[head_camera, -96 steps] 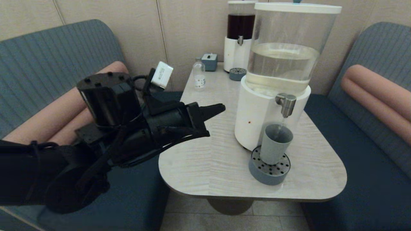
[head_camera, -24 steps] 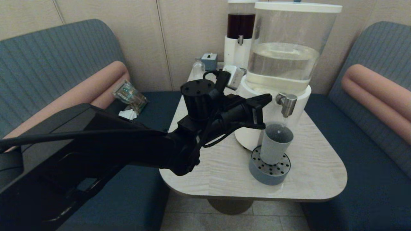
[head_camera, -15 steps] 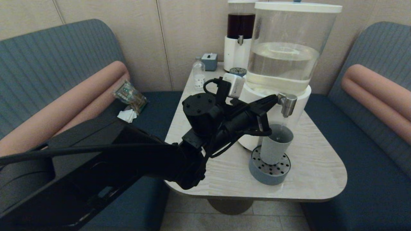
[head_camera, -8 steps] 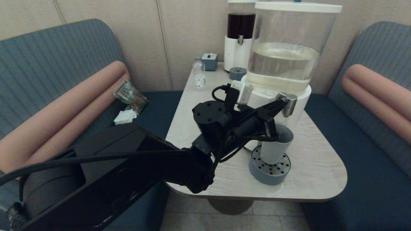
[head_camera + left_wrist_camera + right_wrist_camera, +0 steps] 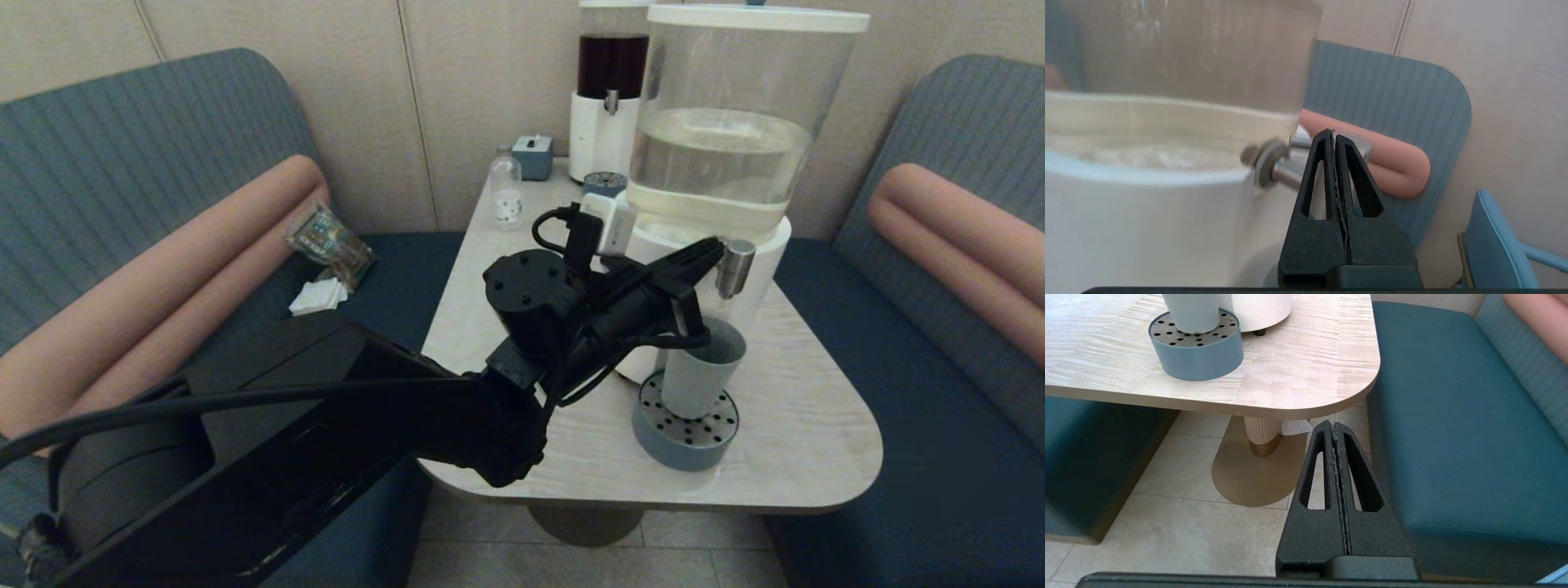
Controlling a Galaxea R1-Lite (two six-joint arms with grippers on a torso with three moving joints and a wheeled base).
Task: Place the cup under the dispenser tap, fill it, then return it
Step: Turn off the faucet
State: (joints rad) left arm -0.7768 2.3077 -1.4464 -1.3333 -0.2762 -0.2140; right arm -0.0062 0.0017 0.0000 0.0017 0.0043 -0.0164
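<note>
The grey-blue cup [image 5: 700, 369] stands upright on a round perforated drip tray [image 5: 684, 437], directly below the steel dispenser tap [image 5: 735, 268] of the large clear-tank dispenser [image 5: 727, 155]. My left gripper [image 5: 715, 245] is shut and holds nothing. Its tip rests against the tap's upper left side, above the cup. In the left wrist view the shut left gripper [image 5: 1333, 134] covers part of the tap [image 5: 1267, 165]. My right gripper [image 5: 1335, 425] is shut and empty, low by the table's near right corner. That view shows the cup [image 5: 1191, 312] on the tray [image 5: 1196, 355].
A smaller dark-liquid dispenser [image 5: 611, 90], a small clear bottle [image 5: 506, 194] and a blue-grey box [image 5: 532, 155] stand at the back of the table [image 5: 784, 457]. Benches flank both sides. A snack packet [image 5: 331, 243] and a tissue [image 5: 318, 296] lie on the left seat.
My left arm has swung in from the left to the tap. In the last half second its tip rose slightly along the tap. The thin stream seen earlier no longer shows.
</note>
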